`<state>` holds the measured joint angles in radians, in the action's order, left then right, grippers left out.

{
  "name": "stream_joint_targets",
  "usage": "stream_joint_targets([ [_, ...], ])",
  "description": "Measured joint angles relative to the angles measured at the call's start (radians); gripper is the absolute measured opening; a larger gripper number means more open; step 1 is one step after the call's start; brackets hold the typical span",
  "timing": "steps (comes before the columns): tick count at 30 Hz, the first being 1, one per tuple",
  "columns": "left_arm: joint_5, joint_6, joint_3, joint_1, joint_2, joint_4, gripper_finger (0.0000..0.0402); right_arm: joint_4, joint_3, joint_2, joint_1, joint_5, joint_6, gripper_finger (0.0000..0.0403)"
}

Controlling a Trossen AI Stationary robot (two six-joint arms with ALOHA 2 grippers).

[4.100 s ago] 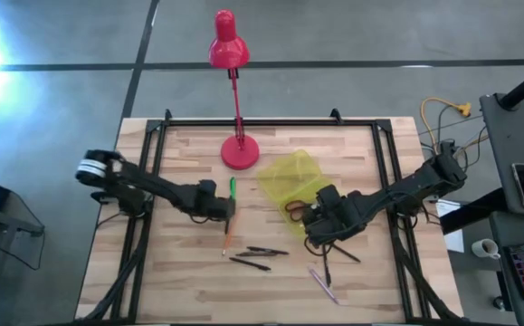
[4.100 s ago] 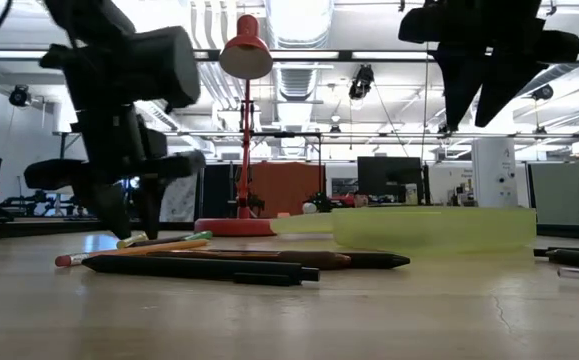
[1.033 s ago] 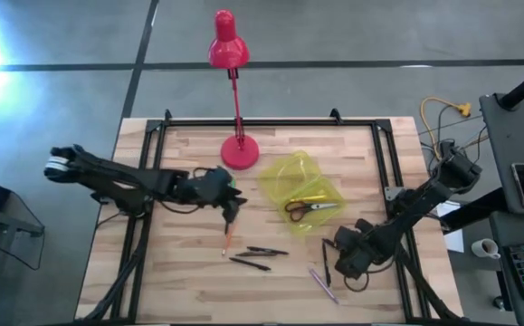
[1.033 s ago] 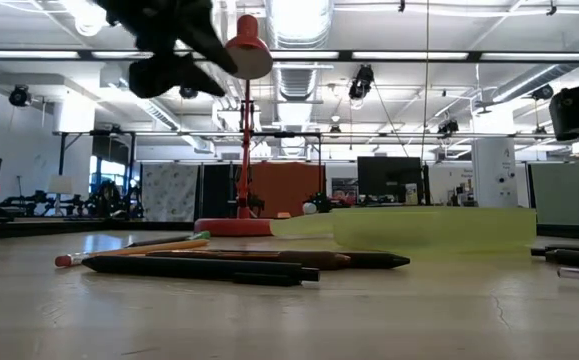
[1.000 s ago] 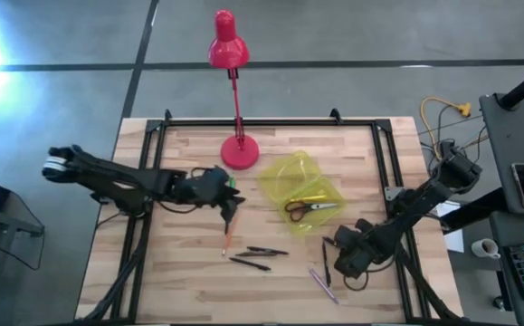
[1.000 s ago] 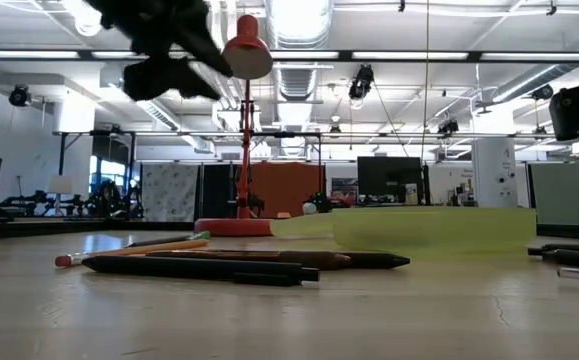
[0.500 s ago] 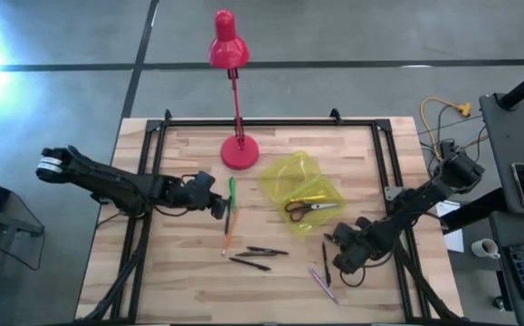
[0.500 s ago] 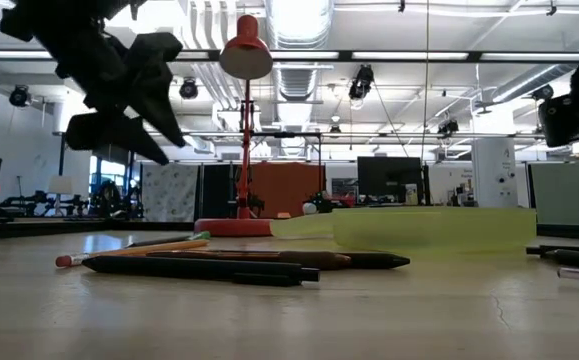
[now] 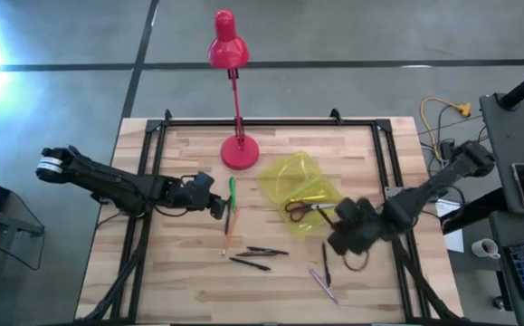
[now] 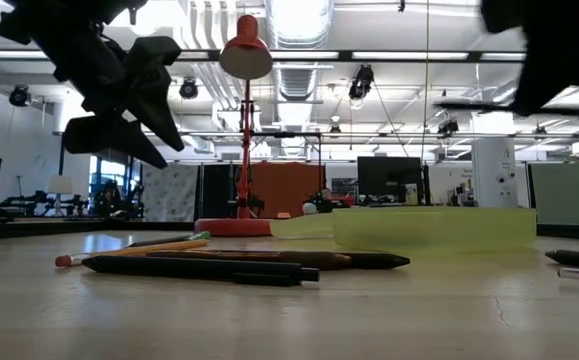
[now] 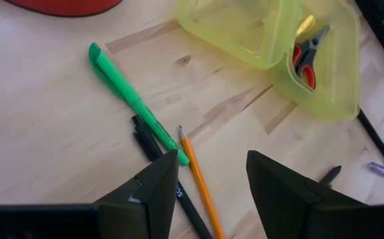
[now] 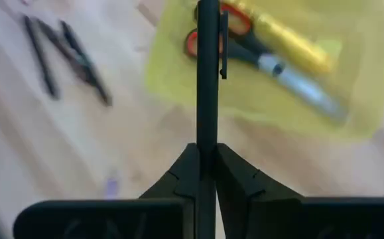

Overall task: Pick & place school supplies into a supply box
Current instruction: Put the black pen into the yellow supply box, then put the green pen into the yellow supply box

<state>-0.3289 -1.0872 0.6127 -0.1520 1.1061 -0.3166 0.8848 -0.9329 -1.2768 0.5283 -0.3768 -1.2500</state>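
From above, the left gripper [image 9: 216, 206] hangs over the table's left-centre, just beside the green pen [image 9: 232, 192], while the right gripper [image 9: 341, 234] sits at the near edge of the supply box [image 9: 300, 192], right of centre. The red-handled scissors [image 9: 305, 208] and a yellow pen [image 9: 309, 197] lie inside that box. An orange pencil [image 9: 228, 235] lies below the green pen, two black pens [image 9: 254, 257] lie near the front middle, and a pink pen [image 9: 323, 284] lies apart toward the front right. The red desk lamp [image 9: 234, 109] stands at the back.

At table height, the left gripper [image 10: 119, 90] hovers clear of the wood, its fingers spread. The black pens [image 10: 239, 264] lie in front of the yellow-green box [image 10: 434, 228]; the right arm is only a dark blur at the upper right.

The left wrist camera shows its two fingers [image 11: 153, 192] apart with nothing between them, above the green pen [image 11: 135, 101], the pencil [image 11: 199, 182] and a black pen. The box [image 11: 271, 46] with the scissors [image 11: 306, 58] lies beyond.

The right wrist camera shows its fingers [image 12: 186, 174] clamped on a black pen [image 12: 207, 73] that points toward the box [image 12: 264, 99], though whether it is over the box or just short of it is hard to judge.
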Motion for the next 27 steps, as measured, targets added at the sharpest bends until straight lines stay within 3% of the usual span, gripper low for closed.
stream_joint_targets([
  [6, 0.0, 0.0, 0.0, 0.002, 0.0, 0.0, 0.0163, -0.048, -0.002, -0.09, -0.238, 0.165, 0.511, 0.0061],
  [12, 0.0, 0.0, -0.002, 0.001, 0.0, 0.0, 0.0163, -0.007, -0.07, -0.177, -0.337, 0.163, 0.718, 0.0107],
  [21, 0.0, -0.047, -0.012, 0.007, 0.001, 0.0, 0.0163, 0.136, -0.195, -0.161, -0.284, -0.022, 0.731, 0.0152],
  [27, 0.0, -0.21, -0.049, 0.076, 0.043, -0.002, 0.0163, 0.229, -0.259, -0.148, -0.243, -0.043, 0.482, 0.0169],
])
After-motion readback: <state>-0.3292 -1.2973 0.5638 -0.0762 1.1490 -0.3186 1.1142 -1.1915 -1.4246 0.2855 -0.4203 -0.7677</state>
